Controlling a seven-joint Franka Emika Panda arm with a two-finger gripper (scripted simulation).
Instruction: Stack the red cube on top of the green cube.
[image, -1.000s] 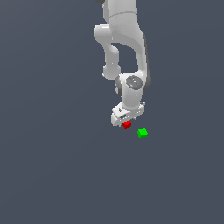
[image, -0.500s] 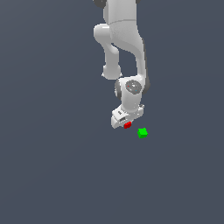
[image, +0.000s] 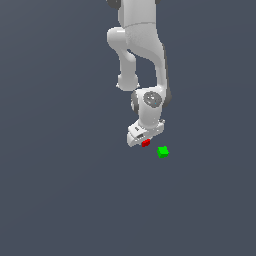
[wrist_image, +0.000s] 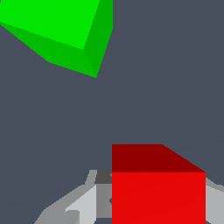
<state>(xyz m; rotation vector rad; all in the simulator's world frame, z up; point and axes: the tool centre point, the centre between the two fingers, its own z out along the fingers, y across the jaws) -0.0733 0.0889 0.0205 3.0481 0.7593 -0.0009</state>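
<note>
The red cube (image: 145, 143) sits just under my white gripper (image: 144, 141); only its lower part shows there. In the wrist view the red cube (wrist_image: 158, 192) fills the space between my two fingers (wrist_image: 85, 199), which press against its sides, so the gripper (wrist_image: 158, 205) is shut on it. The cube is low, at or just above the floor. The green cube (image: 163, 152) lies a short way off toward the exterior view's right, apart from the red cube. It also shows in the wrist view (wrist_image: 61, 30), turned at an angle.
The flat dark grey floor (image: 65, 200) extends all around. The white arm (image: 142, 55) rises above the gripper.
The gripper came down a little onto the red cube and closed around it. Both cubes stayed where they were.
</note>
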